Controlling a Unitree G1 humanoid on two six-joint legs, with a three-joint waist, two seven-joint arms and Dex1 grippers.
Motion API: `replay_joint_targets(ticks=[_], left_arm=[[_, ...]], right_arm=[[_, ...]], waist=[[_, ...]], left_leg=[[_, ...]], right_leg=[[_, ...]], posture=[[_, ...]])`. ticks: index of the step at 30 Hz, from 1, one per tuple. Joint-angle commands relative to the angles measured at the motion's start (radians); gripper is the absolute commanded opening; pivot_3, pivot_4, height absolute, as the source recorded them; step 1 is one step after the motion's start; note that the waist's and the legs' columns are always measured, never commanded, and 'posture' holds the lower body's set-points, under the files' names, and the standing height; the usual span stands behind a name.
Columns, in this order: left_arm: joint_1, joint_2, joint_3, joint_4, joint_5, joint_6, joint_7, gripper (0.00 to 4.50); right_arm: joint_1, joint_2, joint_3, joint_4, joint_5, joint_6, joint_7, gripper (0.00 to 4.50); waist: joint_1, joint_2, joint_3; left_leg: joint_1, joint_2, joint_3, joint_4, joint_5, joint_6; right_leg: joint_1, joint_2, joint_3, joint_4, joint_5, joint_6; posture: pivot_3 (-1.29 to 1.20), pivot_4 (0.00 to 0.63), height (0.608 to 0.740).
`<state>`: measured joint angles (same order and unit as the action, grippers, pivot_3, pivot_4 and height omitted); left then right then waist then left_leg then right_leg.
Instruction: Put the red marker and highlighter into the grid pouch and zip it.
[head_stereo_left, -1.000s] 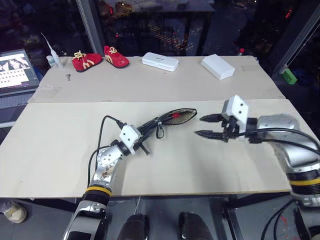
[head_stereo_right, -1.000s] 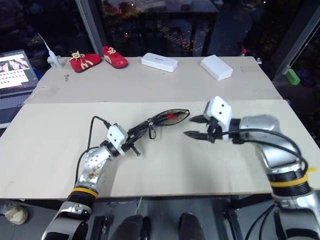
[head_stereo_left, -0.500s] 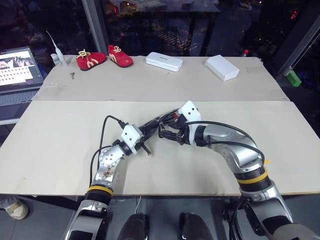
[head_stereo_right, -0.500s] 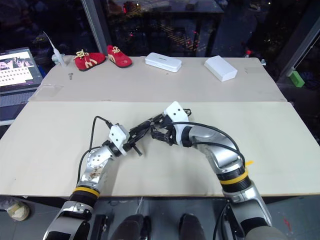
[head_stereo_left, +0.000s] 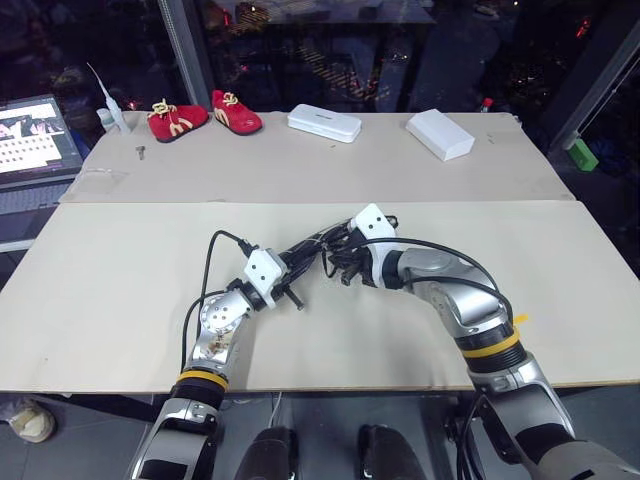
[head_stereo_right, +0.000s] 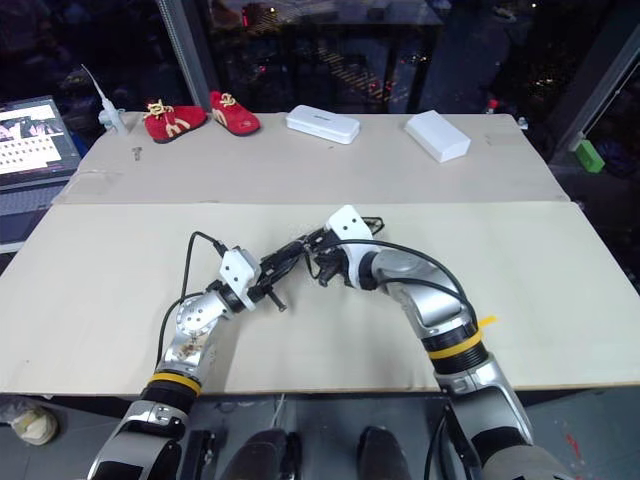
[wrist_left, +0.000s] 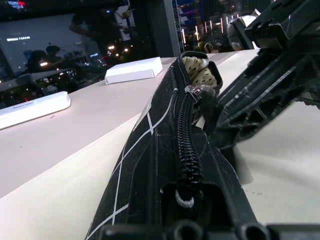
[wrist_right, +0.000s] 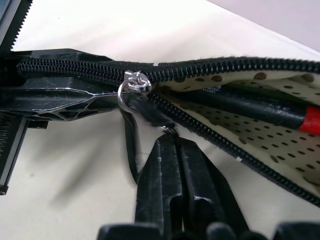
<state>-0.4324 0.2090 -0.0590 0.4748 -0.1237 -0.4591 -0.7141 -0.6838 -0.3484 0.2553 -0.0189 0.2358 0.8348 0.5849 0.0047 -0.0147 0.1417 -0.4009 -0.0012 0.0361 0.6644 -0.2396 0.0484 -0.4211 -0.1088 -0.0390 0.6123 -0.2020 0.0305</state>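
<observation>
Cardboard-coloured table (head_stereo_left: 110, 300), matte and flat, carries both arms near its middle. The left gripper (head_stereo_left: 300, 262) is clenched on the near-left end of the grid pouch (wrist_left: 150, 145), a flat black fabric bag crossed by thin white lines and held on edge, running up and to the right. Its coarse black zipper (wrist_left: 187, 150) is closed along the held end; a small metal slider (wrist_right: 134, 82) sits partway along, with a black pull loop (wrist_right: 131, 145) hanging from a steel ring. Just right of it, the right gripper (wrist_right: 170, 142) has its ribbed black fingers pressed together on the tab of that pull loop. Past the slider the pouch mouth gapes, showing a cream lining (wrist_right: 260, 132) dotted with brown. The red marker (wrist_right: 280, 112), a slim smooth stick with a black stretch and a red stretch, lies inside that opening. The highlighter cannot be made out. At the far edge of the table lie two white rectangular boxes (head_stereo_left: 438, 133), one rounded and one sharp-cornered, and to their left a pair of small red shoes (head_stereo_left: 205, 113). A laptop (head_stereo_left: 35, 135) stands far left.
</observation>
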Motion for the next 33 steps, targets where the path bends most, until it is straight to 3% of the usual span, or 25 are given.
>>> replay_joint_targets(ticks=[1,4,9,15,22,27,30,33], left_arm=[[-0.004,0.0,0.003,-0.04,-0.011,-0.011,0.007,0.0],[-0.001,0.002,0.003,-0.046,-0.011,-0.009,0.008,0.0],[0.004,0.009,0.005,-0.056,-0.013,-0.003,0.007,0.0],[0.012,0.014,0.004,-0.063,-0.014,0.002,0.005,0.0],[0.005,0.013,0.002,-0.054,-0.016,0.001,0.002,0.0],[-0.002,0.01,0.001,-0.045,-0.018,-0.002,-0.001,0.0],[-0.004,0.006,0.0,-0.04,-0.018,-0.005,-0.004,0.0],[-0.005,0.001,-0.002,-0.037,-0.02,-0.008,-0.008,0.0]], right_arm=[[-0.023,-0.018,-0.035,-0.026,-0.002,-0.033,0.015,0.05],[-0.016,-0.046,-0.046,-0.034,-0.003,-0.023,0.022,0.05],[0.021,-0.224,-0.106,-0.051,-0.014,-0.043,0.089,0.05],[-0.006,-0.384,-0.2,0.114,-0.065,-0.13,0.083,0.05],[-0.004,-0.412,-0.218,0.164,-0.054,-0.186,0.122,0.05],[0.049,-0.375,-0.215,0.04,0.023,-0.115,0.182,1.44],[0.081,-0.372,-0.227,0.003,0.053,-0.084,0.207,2.67],[0.085,-0.39,-0.286,-0.009,0.114,-0.009,0.23,3.5]], waist=[[-0.001,0.0,0.0],[-0.002,0.0,0.0],[0.008,0.0,0.0],[0.007,0.0,0.0],[-0.003,0.0,0.0],[-0.001,0.0,0.0],[0.003,0.0,0.0],[0.009,0.0,0.0]], left_leg=[[0.0,0.0,0.0,0.0,0.0,0.0],[0.0,0.0,0.0,0.0,0.0,0.0],[-0.001,0.0,-0.001,0.0,0.0,0.0],[-0.001,0.0,0.0,0.0,0.0,0.0],[0.0,0.0,0.001,0.0,0.0,0.0],[0.0,0.001,0.0,0.0,0.0,0.0],[0.0,0.001,0.0,0.0,0.0,0.0],[0.0,0.001,0.0,0.0,0.0,0.0]], right_leg=[[0.0,0.0,0.0,0.0,0.0,0.0],[0.0,0.0,0.0,0.0,0.0,0.0],[0.0,0.0,0.0,0.0,0.0,0.0],[0.0,0.0,0.0,-0.002,0.0,0.0],[0.0,0.001,0.001,-0.002,0.0,0.0],[0.0,0.001,0.001,-0.002,0.0,0.0],[0.0,0.0,0.001,-0.002,0.0,0.0],[0.0,0.0,0.001,-0.002,0.0,0.0]], posture=[[0.0,0.15,0.74],[0.0,0.15,0.74],[0.0,0.15,0.74],[0.0,0.15,0.74],[0.0,0.15,0.74],[0.0,0.15,0.74],[0.0,0.15,0.74],[0.0,0.15,0.74]])
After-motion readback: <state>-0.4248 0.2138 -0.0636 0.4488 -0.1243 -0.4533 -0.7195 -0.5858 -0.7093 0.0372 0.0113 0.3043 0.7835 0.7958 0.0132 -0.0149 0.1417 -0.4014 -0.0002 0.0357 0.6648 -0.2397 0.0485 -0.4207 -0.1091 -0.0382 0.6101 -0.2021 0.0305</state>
